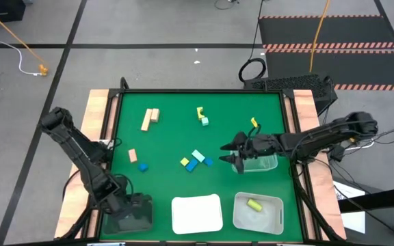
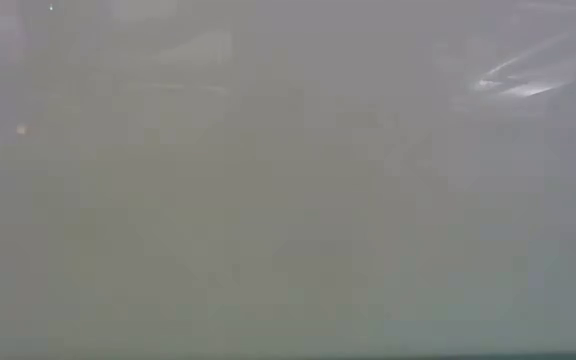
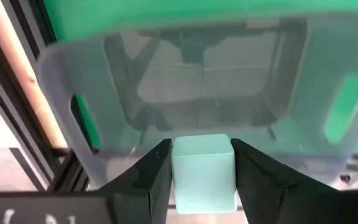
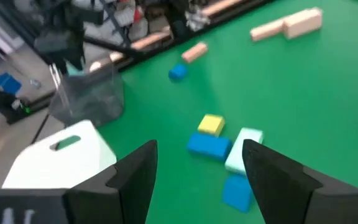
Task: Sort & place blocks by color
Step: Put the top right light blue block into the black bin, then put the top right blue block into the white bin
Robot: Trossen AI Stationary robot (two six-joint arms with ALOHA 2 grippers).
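Note:
My left gripper (image 1: 134, 205) is at the near left corner, shut on a pale mint cube (image 3: 202, 168) above a clear bin (image 3: 166, 74). My right gripper (image 1: 230, 156) is open and empty, right of a cluster on the green mat: a yellow block (image 4: 211, 124), a blue bar (image 4: 209, 145), a mint block (image 4: 244, 158) and a blue block (image 4: 236, 191). Tan bars (image 1: 149, 117) lie at the far left. A tan block (image 1: 132, 155) and a blue cube (image 1: 143, 166) lie at the left. Yellow and mint blocks (image 1: 202, 116) lie farther back. The low view shows only haze. My left gripper pinches the mint cube by two opposite sides (image 3: 178, 168) between its two fingers. The cube sits square between them, its top face showing, lifted above the clear bin's inside.
A white tray (image 1: 197, 213) and a clear bin (image 1: 276, 217) holding a yellow-green cylinder (image 1: 254, 203) stand at the near edge. Another clear bin (image 1: 264, 164) stands under my right arm. Wooden rails (image 1: 100, 116) border the mat left and right.

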